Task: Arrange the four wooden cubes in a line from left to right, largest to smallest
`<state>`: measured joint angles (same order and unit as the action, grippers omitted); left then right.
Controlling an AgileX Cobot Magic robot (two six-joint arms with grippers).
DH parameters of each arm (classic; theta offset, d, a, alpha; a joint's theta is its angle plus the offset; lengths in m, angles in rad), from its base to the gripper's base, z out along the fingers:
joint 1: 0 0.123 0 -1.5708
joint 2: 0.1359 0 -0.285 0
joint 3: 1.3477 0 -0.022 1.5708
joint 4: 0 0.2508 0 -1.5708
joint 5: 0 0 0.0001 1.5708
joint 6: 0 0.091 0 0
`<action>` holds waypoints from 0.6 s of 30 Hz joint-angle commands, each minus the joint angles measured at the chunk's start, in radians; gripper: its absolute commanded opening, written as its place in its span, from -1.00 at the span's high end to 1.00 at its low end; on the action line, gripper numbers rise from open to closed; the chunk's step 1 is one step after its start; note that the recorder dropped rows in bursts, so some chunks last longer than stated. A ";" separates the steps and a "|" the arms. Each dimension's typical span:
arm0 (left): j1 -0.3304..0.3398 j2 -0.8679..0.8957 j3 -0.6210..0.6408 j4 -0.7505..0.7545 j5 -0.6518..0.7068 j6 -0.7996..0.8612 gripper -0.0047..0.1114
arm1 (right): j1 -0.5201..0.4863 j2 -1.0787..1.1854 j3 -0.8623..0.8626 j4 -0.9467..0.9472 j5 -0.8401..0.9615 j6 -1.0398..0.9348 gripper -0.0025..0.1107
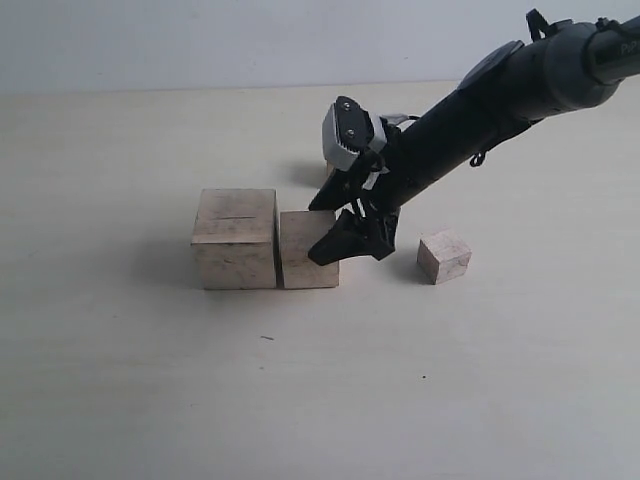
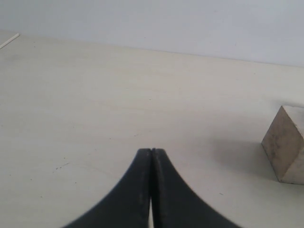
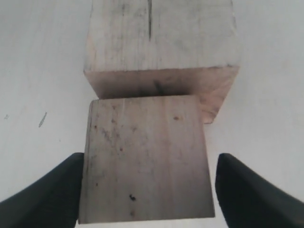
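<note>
Exterior view: the largest cube (image 1: 235, 238) sits left on the worktop (image 1: 300, 400), the second cube (image 1: 305, 250) touches its right side, and the smallest cube (image 1: 444, 256) lies apart, further right.
Left wrist view: left jaws closed, empty.
Right wrist view: right jaws open astride the second cube. Probably best to lift straight up without nudging it.
No container shows.

Right fingers (image 3: 52, 194) are spread, straddling the smaller cube (image 3: 145, 156). One finger looks in contact with its side, the other sits just clear. The cube's far face butts against the big cube (image 3: 161, 42), which has a dark crack (image 3: 150, 21) on top. Both sit on the pale counter (image 3: 42, 71).
</note>
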<state>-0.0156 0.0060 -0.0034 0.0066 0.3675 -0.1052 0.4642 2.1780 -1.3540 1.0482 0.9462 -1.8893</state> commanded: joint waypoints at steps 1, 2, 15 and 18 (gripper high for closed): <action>-0.006 -0.006 0.003 -0.007 -0.011 0.001 0.92 | 0.001 -0.037 0.001 0.029 -0.003 0.019 -0.34; -0.006 -0.006 0.003 -0.007 -0.011 0.001 0.92 | 0.001 -0.039 0.001 0.032 -0.003 0.034 -0.34; -0.006 -0.006 0.003 -0.007 -0.011 0.001 0.92 | 0.001 -0.234 0.001 -0.306 -0.056 0.560 -0.21; -0.006 -0.006 0.003 -0.007 -0.011 0.001 0.92 | 0.001 -0.200 0.001 -0.507 -0.110 0.863 -0.16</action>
<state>-0.0156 0.0060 -0.0034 0.0066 0.3675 -0.1052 0.4642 1.9604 -1.3540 0.6458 0.8702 -1.2202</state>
